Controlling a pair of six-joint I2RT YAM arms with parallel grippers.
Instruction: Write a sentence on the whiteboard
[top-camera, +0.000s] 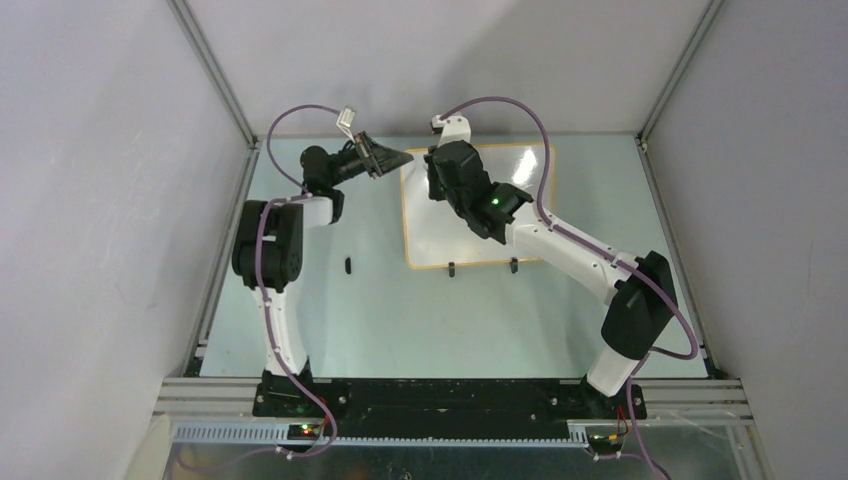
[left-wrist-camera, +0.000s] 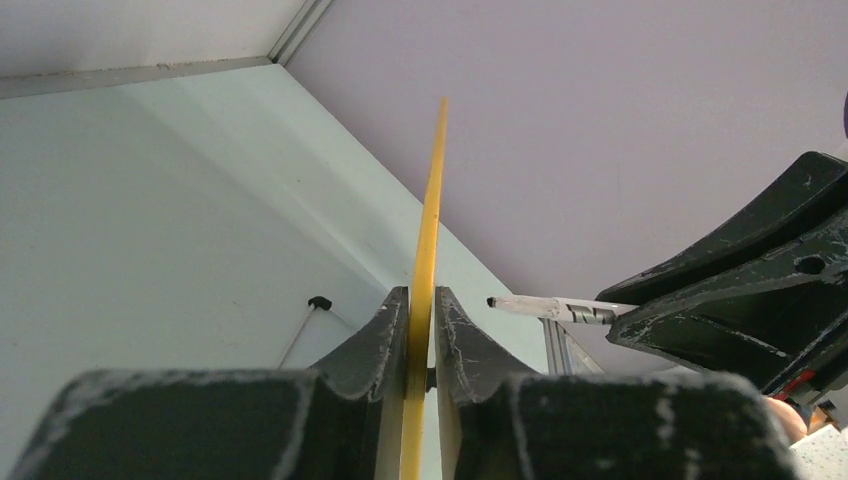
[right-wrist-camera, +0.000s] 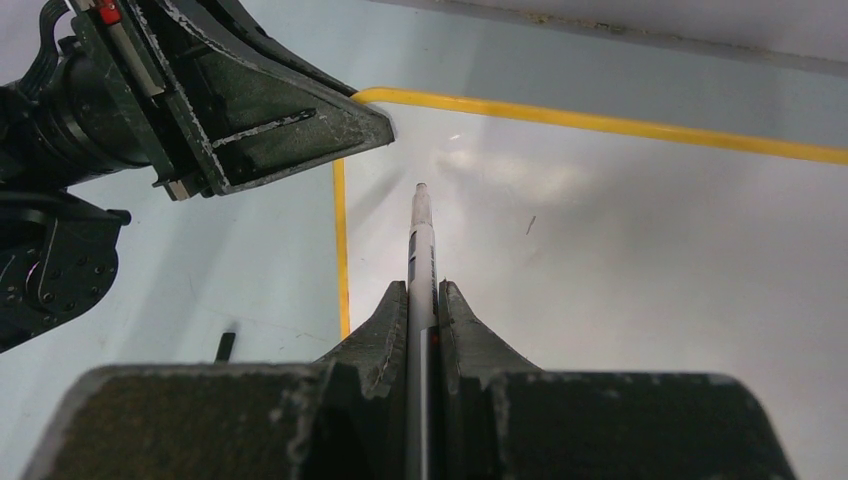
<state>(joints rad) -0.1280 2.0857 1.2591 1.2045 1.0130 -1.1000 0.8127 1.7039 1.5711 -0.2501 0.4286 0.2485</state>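
Observation:
The whiteboard (top-camera: 440, 232) stands at a slant on the table, white with a yellow-orange rim (left-wrist-camera: 428, 225). My left gripper (top-camera: 405, 158) is shut on its far left corner, and the rim runs between the jaws (left-wrist-camera: 422, 300). My right gripper (right-wrist-camera: 422, 292) is shut on a thin marker (right-wrist-camera: 421, 240), which points over the board's far left part, tip just above the surface. From the left wrist, the marker (left-wrist-camera: 545, 308) sticks out of the right gripper's fingers (left-wrist-camera: 740, 290). The sentence is out of view: the board face (right-wrist-camera: 620, 270) shows only a tiny dark stroke (right-wrist-camera: 530, 225).
A small black cap (top-camera: 348, 265) lies on the pale green table left of the board, also in the right wrist view (right-wrist-camera: 225, 346). Two black stand feet (top-camera: 452, 268) (top-camera: 513, 265) sit at the board's near edge. Grey walls with metal frame posts (top-camera: 215, 75) close in the table.

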